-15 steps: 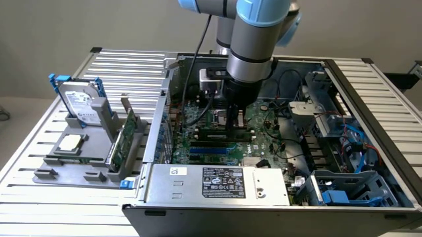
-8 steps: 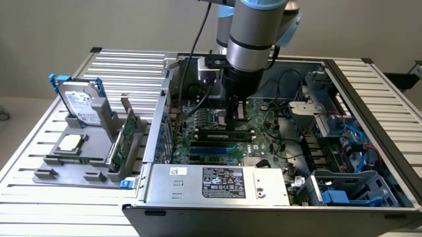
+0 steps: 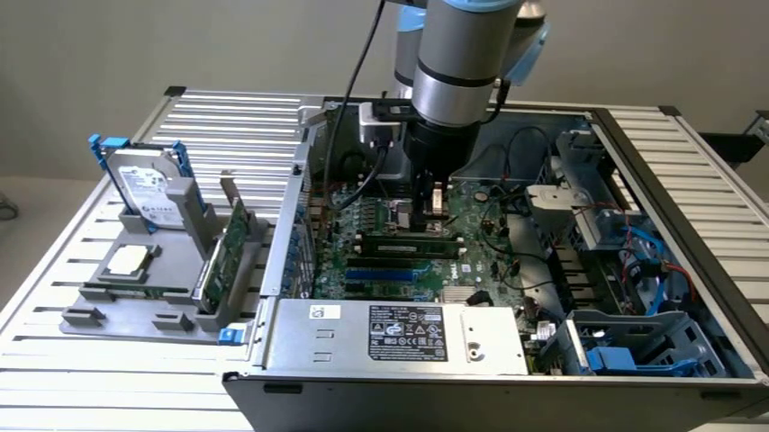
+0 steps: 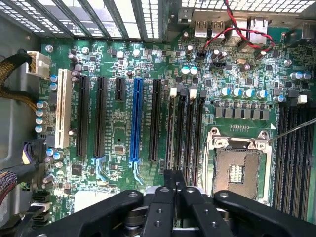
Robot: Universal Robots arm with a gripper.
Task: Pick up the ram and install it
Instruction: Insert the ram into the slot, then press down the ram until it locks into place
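Note:
A long, narrow dark-green stick that looks like the ram (image 3: 409,243) stands on edge in a slot on the motherboard (image 3: 487,265) inside the open computer case. My gripper (image 3: 435,214) reaches straight down into the case, its tip just behind that stick; I cannot tell whether they touch. In the wrist view my gripper (image 4: 175,178) is shut, its black fingers (image 4: 170,183) pressed together with nothing visible between them. They hang over the row of black memory slots (image 4: 187,128), beside the empty processor socket (image 4: 237,170).
A grey fixture (image 3: 121,315) at the exterior view's left holds a hard drive (image 3: 150,193), a square silver processor chip (image 3: 126,261) and a wider green expansion card (image 3: 229,247). A power supply (image 3: 402,333), cables (image 3: 649,261) and drive cages (image 3: 631,346) crowd the case.

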